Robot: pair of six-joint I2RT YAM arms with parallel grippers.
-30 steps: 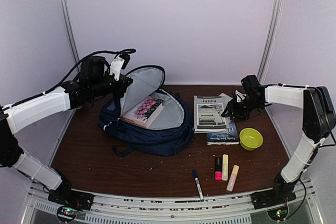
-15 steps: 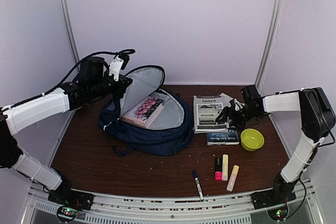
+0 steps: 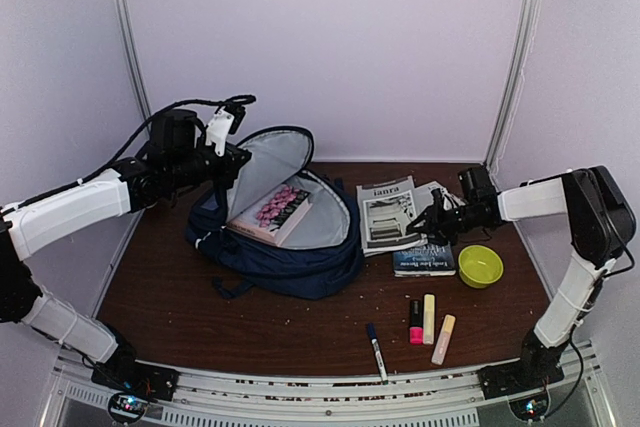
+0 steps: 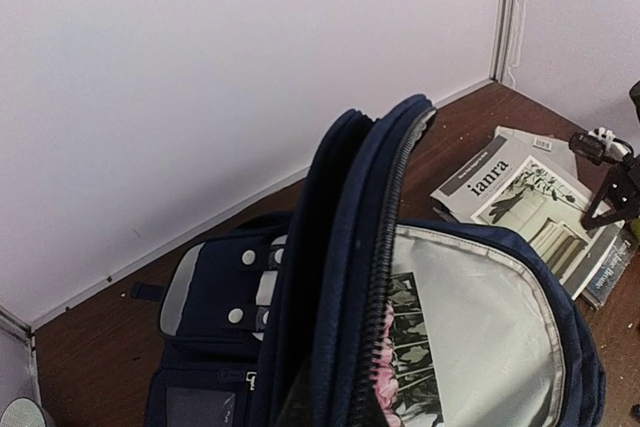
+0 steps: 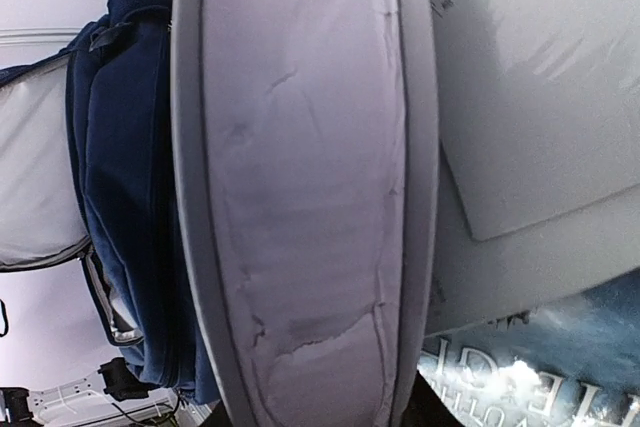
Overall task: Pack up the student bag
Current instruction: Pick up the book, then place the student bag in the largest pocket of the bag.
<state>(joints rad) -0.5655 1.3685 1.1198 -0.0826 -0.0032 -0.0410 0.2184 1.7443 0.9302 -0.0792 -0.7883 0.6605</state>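
Student bag [image 3: 290, 252] lying open, centre-left of frame.
Left gripper [image 3: 236, 160] holding its flap upright; right gripper [image 3: 424, 223], centre-right, pinching the booklet [image 3: 385, 212] by its right edge.

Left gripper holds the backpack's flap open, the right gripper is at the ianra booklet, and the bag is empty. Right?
No, the bag is not empty: the top view shows a pink-flowered book lying inside the navy backpack. The left gripper holds its flap, and the right gripper is at the ianra booklet.
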